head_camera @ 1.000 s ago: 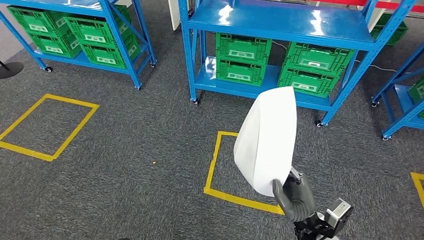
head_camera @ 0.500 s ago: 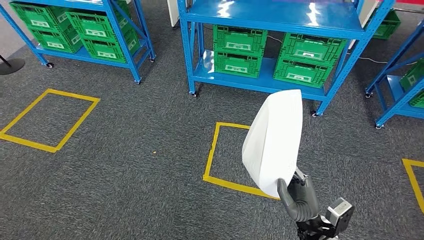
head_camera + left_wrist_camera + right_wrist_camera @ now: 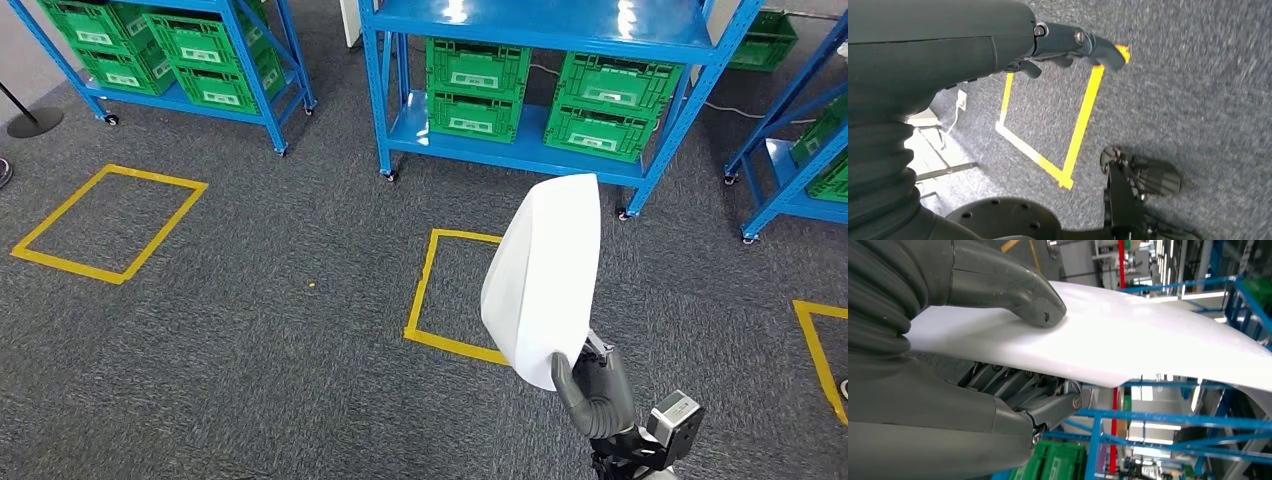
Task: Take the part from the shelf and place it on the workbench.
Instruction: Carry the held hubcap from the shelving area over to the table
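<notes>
Below, the left robot hand point(image 3: 1068, 47) hangs over grey carpet point(image 3: 250, 350) with fingers open, holding nothing. Rightward, the right robot hand point(image 3: 592, 385) clamps the white part point(image 3: 542, 275) by its lower edge, upright above a yellow floor square point(image 3: 425, 300), near the blue shelf point(image 3: 540, 20).

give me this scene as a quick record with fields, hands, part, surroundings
right hand: grips the lower end of the white curved plastic panel, thumb pressed on its face
panel pose: held upright above the carpet
left hand: holds nothing, fingers open, hanging over the floor
floor: grey carpet with yellow tape squares
ahead: blue metal shelf racks with green plastic crates on the lower level
workbench: cannot tell where it is
</notes>
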Tool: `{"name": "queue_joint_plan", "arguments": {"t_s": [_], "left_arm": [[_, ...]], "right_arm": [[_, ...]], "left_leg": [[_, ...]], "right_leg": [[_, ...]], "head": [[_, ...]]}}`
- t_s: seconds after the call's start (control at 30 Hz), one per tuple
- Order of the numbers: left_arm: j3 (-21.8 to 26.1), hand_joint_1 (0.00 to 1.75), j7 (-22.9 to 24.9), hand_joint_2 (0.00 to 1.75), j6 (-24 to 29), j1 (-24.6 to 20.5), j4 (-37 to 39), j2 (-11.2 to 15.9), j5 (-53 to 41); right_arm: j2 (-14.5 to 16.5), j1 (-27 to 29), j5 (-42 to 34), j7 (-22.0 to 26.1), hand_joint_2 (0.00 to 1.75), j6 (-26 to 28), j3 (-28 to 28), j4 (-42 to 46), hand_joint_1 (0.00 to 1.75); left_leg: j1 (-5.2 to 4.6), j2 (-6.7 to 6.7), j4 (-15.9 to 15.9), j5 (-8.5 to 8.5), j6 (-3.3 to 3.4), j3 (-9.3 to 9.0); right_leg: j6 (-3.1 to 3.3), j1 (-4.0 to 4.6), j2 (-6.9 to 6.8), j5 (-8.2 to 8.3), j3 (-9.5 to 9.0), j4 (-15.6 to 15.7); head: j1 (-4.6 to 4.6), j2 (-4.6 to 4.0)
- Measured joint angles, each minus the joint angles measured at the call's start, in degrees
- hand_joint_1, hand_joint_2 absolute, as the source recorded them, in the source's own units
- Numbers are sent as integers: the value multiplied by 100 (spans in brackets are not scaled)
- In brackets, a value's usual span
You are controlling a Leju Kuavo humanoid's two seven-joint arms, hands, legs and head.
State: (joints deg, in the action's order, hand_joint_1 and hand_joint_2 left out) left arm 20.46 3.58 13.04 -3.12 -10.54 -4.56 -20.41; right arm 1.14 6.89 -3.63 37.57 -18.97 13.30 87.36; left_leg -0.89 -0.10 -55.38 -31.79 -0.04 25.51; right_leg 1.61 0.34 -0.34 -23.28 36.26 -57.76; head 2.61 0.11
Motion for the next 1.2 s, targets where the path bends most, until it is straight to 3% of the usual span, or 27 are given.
{"name": "queue_joint_plan", "arguments": {"t_s": [0.07,0.1,0.2,0.23,0.27,0.3,0.37,0.43,0.47,0.5,0.57,0.6,0.63,0.7,0.73,0.77,0.8,0.83,0.87,0.93,0.97,1.0,1.07,1.1,1.13,1.2], "left_arm": [[1,0,-26,175,11,4,4,-11,27],[5,0,-50,175,17,5,5,-18,51],[31,0,-125,175,21,-5,4,-42,101],[36,0,-133,175,22,-7,5,-52,97],[37,0,-133,175,28,-7,5,-66,91],[38,0,-132,175,37,-7,6,-80,86],[42,0,-135,175,54,-9,6,-107,100],[45,0,-143,175,54,-12,2,-120,109],[46,0,-143,175,53,-14,0,-122,101],[46,0,-139,175,51,-15,-1,-124,83],[46,0,-126,175,44,-9,1,-123,42],[46,0,-117,175,33,-5,3,-123,27],[46,0,-114,175,19,2,5,-124,15],[46,0,-118,175,-14,3,8,-127,-33],[46,0,-126,175,-27,2,8,-127,-67],[45,0,-136,175,-41,1,7,-126,-97],[45,0,-153,175,-59,2,6,-125,-116],[45,0,-175,175,-78,5,6,-124,-125],[45,0,-199,175,-101,6,4,-122,-132],[44,0,-231,175,-128,5,-1,-114,-157],[43,0,-235,175,-134,1,-2,-110,-171],[42,0,-237,175,-135,-2,-4,-109,-180],[42,0,-242,175,-144,-8,-3,-116,-183],[42,0,-245,175,-151,-9,-4,-120,-183],[42,0,-245,175,-159,-9,-4,-122,-187],[40,0,-239,175,-167,-4,-4,-120,-207]], "right_arm": [[3,-6,22,-45,175,6,1,1,175],[3,-19,62,-82,175,15,1,1,175],[2,-69,265,-195,175,44,1,51,175],[-1,-69,321,-219,175,49,1,92,175],[-5,-57,349,-233,175,48,1,141,175],[-11,-40,346,-241,175,36,-3,192,175],[-20,-7,284,-244,175,-5,-27,276,175],[-22,9,243,-241,175,-39,-53,332,175],[-22,15,238,-233,175,-50,-62,355,175],[-23,26,232,-225,175,-64,-73,376,175],[-19,55,215,-220,175,-83,-101,413,175],[-14,71,217,-232,175,-85,-116,433,175],[-6,92,227,-247,175,-84,-128,461,175],[9,150,253,-266,175,-83,-155,531,175],[13,185,256,-268,175,-90,-172,561,175],[15,218,254,-265,175,-105,-190,580,175],[15,249,248,-258,175,-126,-210,590,175],[15,272,244,-247,175,-150,-230,594,175],[15,288,243,-232,175,-176,-245,596,175],[21,302,248,-202,175,-216,-258,609,175],[25,303,250,-191,175,-233,-260,619,175],[29,303,255,-185,175,-245,-261,627,175],[33,307,272,-188,175,-265,-264,634,175],[33,308,285,-196,175,-275,-267,634,175],[33,308,297,-202,175,-285,-268,634,175],[33,308,309,-206,175,-303,-271,634,175]], "left_leg": [[9,15,45,131,50,77],[23,33,64,209,87,136],[49,73,58,442,146,392],[53,79,36,520,137,497],[61,84,6,598,125,617],[74,90,-36,670,106,752],[108,95,-162,789,48,1023],[119,90,-295,877,-30,1216],[116,87,-335,921,-70,1263],[118,85,-344,973,-108,1288],[135,79,-330,1040,-178,1315],[146,71,-385,939,-211,1358],[152,62,-538,719,-241,1418],[157,48,-1165,102,-285,1570],[158,45,-1538,-86,-295,1624],[157,41,-1838,-120,-294,1642],[155,34,-1996,-21,-281,1594],[150,12,-1945,143,-252,1447],[142,-53,-1681,273,-208,1189],[125,-277,-764,212,-103,469],[116,-356,-380,99,-73,212],[104,-375,-142,1,-56,67],[104,-251,-32,4,-17,70],[111,-178,-21,40,25,86],[122,-104,-11,78,69,111],[119,38,-15,131,123,178]], "right_leg": [[-68,-17,6,23,38,-13],[-103,-22,16,-123,85,-118],[-198,-64,35,-994,297,-988],[-221,-80,34,-1150,335,-1322],[-243,-95,34,-1149,315,-1550],[-264,-109,34,-1023,219,-1615],[-303,-139,33,-729,-255,-1173],[-292,-132,40,-839,-812,-379],[-259,-122,48,-949,-956,-124],[-209,-100,54,-1012,-995,-5],[-99,-99,46,-939,-901,-9],[-47,-103,38,-878,-838,-9],[-4,-113,32,-810,-762,-2],[38,-114,38,-670,-588,-2],[38,-109,46,-599,-500,-4],[32,-103,59,-529,-413,-7],[22,-96,79,-461,-326,-10],[9,-90,105,-393,-248,-12],[-5,-84,140,-324,-175,-13],[-46,-69,220,-207,-72,-23],[-74,-66,259,-154,-40,-26],[-107,-67,303,-106,-19,-21],[-179,-79,382,-31,20,-20],[-209,-82,359,-78,67,-87],[-236,-83,303,-204,152,-264],[-283,-90,152,-644,435,-957]], "head": [[15,0],[9,0],[-15,0],[-19,0],[-21,0],[-23,0],[-27,0],[-37,0],[-45,0],[-49,0],[-51,0],[-45,0],[-39,0],[-26,0],[-23,0],[-23,0],[-23,0],[-23,0],[-23,0],[-24,0],[-25,0],[-24,0],[-23,0],[-35,0],[-51,0],[-82,0]]}}
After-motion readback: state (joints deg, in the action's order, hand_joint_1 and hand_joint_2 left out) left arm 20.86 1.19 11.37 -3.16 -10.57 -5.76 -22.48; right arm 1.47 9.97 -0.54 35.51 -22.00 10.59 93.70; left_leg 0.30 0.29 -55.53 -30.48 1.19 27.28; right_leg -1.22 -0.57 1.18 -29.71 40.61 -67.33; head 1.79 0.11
